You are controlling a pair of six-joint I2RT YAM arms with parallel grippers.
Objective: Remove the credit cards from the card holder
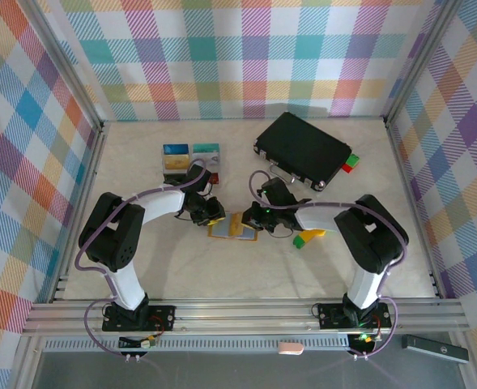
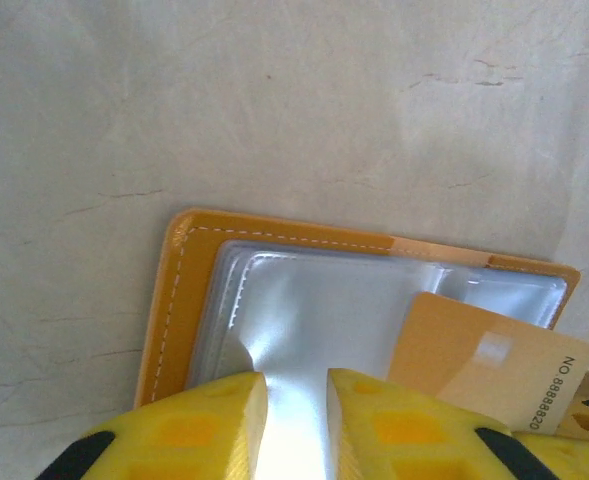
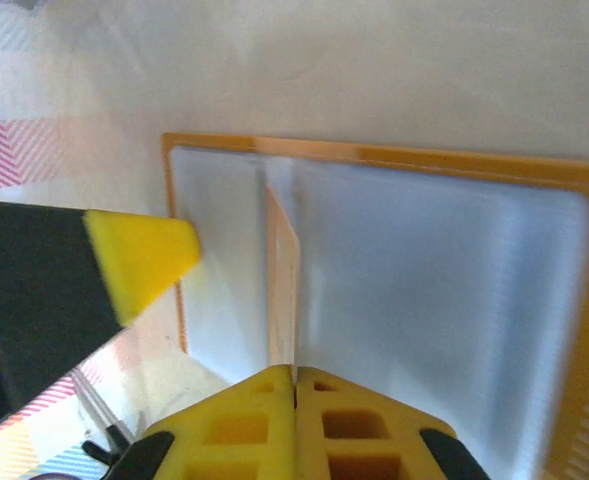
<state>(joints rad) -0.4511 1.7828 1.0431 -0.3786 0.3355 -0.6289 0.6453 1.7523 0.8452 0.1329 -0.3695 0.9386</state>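
The card holder (image 1: 222, 230) lies open on the table between my two grippers, orange-tan with grey-blue pockets (image 2: 314, 300). A tan credit card (image 2: 489, 360) sticks partway out of a pocket. In the right wrist view this card (image 3: 282, 280) stands edge-on, and my right gripper (image 3: 295, 372) is shut on its near edge. My left gripper (image 2: 296, 385) hovers over the holder's left pocket, jaws a little apart with nothing between them. Its yellow fingertip (image 3: 139, 260) shows beside the holder (image 3: 434, 290). From above, the left gripper (image 1: 211, 215) and right gripper (image 1: 258, 219) flank the holder.
Several cards lie at the back left: a blue-and-yellow one (image 1: 176, 156), a teal one (image 1: 206, 149) and a red one (image 1: 214, 178). A large black case (image 1: 303, 150) sits at the back right. A green-and-yellow block (image 1: 307, 237) rests by the right arm.
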